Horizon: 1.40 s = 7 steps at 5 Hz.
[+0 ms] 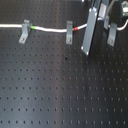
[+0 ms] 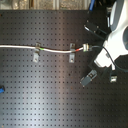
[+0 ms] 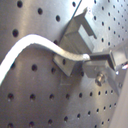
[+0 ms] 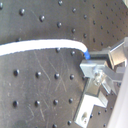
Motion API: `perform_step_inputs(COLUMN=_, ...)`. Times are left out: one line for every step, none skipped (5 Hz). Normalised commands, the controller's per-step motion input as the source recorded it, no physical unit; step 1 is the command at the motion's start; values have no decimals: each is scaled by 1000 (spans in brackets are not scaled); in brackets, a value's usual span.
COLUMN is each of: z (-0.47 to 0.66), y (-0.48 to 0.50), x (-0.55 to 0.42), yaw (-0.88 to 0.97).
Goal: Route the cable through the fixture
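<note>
The white cable [image 1: 50, 29] runs in from the first exterior view's left. It passes the left clip [image 1: 24, 32] by its green band [image 1: 32, 27] and the middle clip [image 1: 69, 32] by its red band [image 1: 75, 30]. It shows the same way in the second exterior view [image 2: 55, 50]. A third fixture [image 1: 112, 34] stands apart, right of the arm, with the cable at it. My gripper [image 3: 93, 61] is shut on the cable, just past the middle clip [image 2: 73, 53]. In the second wrist view the cable [image 4: 40, 46] reaches the gripper [image 4: 93, 64].
The black perforated board [image 1: 60, 85] fills both exterior views. My long flat grey finger [image 1: 87, 32] hangs between the middle and right clips. A small blue object [image 2: 1, 90] lies at the second exterior view's left edge. One clip [image 3: 80, 31] stands close to the gripper.
</note>
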Motion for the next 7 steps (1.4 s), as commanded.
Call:
perform_step_inputs(z=-335, y=-239, x=148, yaw=-309)
perform_step_inputs(z=-279, y=-223, x=81, yaw=-409)
perform_step_inputs(z=-227, y=-44, x=66, yaw=-323)
perform_step_inputs(z=-302, y=0, x=1, yaw=-77)
perform_step_inputs(z=-423, y=-47, x=-62, yaw=0)
perform_step_inputs(z=-561, y=-7, x=1, yaw=0)
perform_step_inputs(z=-399, y=34, x=-60, yaw=0)
